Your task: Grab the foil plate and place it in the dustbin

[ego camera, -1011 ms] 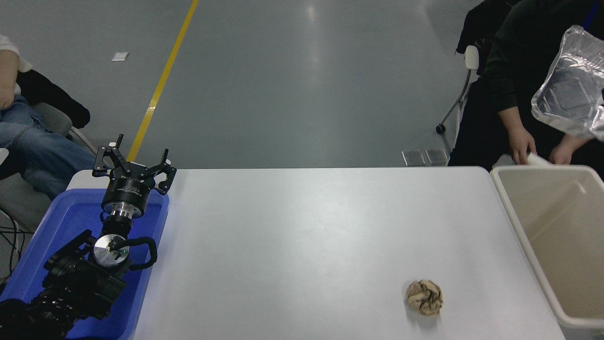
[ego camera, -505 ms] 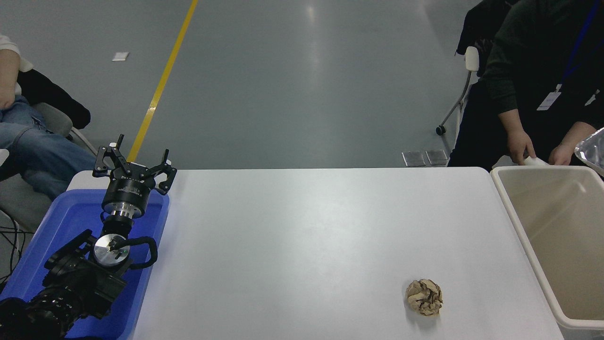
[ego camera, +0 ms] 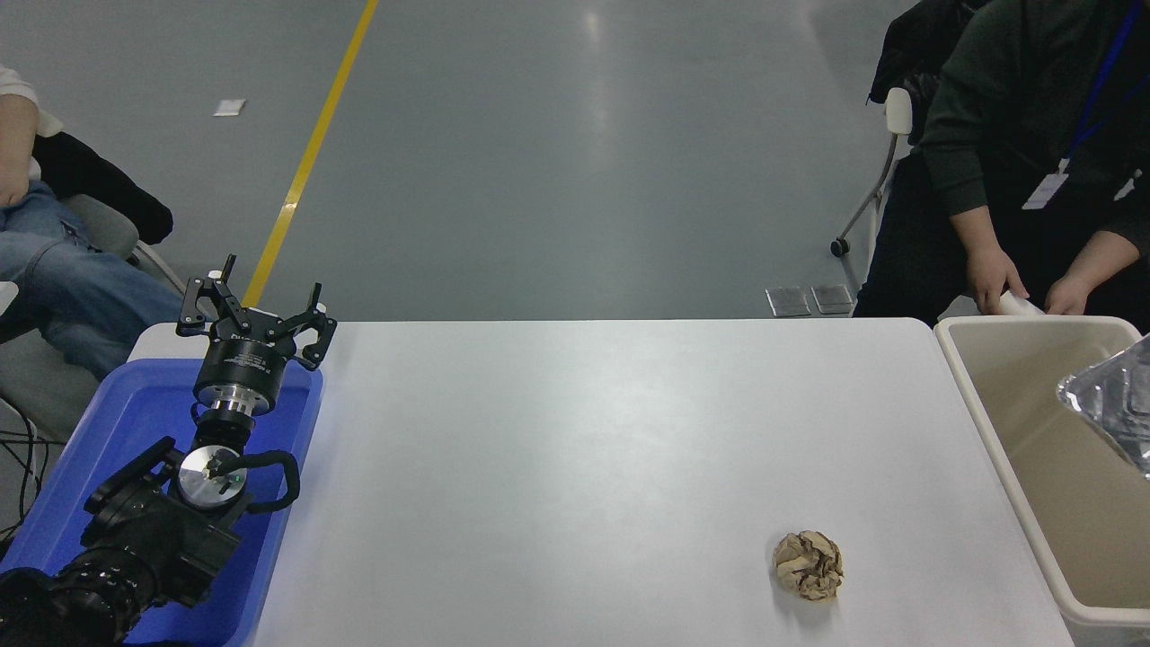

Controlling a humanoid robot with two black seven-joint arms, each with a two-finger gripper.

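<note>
The foil plate [ego camera: 1111, 406] is a shiny silver tray at the right edge of the head view, tilted, inside the opening of the beige dustbin [ego camera: 997, 440]; only part of it shows and the rest is cut off by the picture edge. What holds it is out of view. The dustbin stands at the table's right end. My left gripper [ego camera: 254, 305] is open and empty, parked over the blue tray at the lower left. My right arm and gripper are out of view.
A crumpled brown paper ball [ego camera: 809, 564] lies on the white table [ego camera: 584, 449] near the front right. A blue plastic tray [ego camera: 108, 431] sits at the left. A person's hands [ego camera: 993, 279] rest at the dustbin's far rim. Another person sits at the far left.
The foil plate has come down from high at the upper right, past the dustbin's far rim, into the dustbin's opening. The left arm has not moved.
</note>
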